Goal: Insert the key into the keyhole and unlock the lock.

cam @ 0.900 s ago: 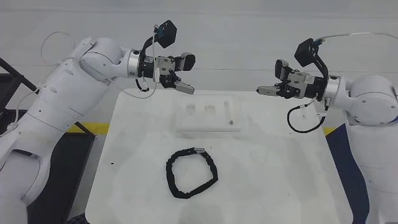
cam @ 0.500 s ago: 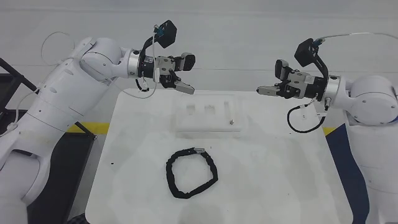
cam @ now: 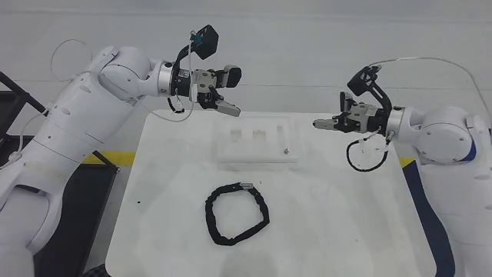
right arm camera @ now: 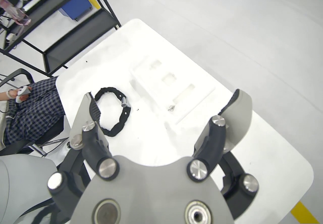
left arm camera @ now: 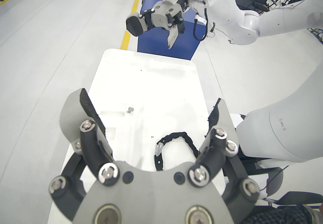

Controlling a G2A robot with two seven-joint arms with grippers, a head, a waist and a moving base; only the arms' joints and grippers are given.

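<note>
A black chain lock (cam: pixel 237 213) lies looped near the front of the white table (cam: pixel 346 215), its metal cylinder (cam: pixel 246 186) on the far side of the loop. The small key (cam: pixel 286 151) rests on a flat white tray (cam: pixel 261 142) behind the lock. My left gripper (cam: pixel 233 92) hangs open above the table's far left edge, well clear of the tray. My right gripper (cam: pixel 327 115) is open above the far right edge. The left wrist view has the key (left arm camera: pixel 130 109) and lock (left arm camera: pixel 174 144) between its open fingers (left arm camera: pixel 85 106). In the right wrist view the key (right arm camera: pixel 171 108) and lock (right arm camera: pixel 113 114) lie below.
The tray (right arm camera: pixel 174 88) has three shallow rectangular recesses. A black metal rack (right arm camera: pixel 63 40) stands off the table's left side, and a blue cabinet (left arm camera: pixel 164 43) off its right side. Bare tabletop lies to the right of the lock.
My right arm has dropped lower and shifted slightly toward the table, its wrist turned. The left arm, key and lock have not moved.
</note>
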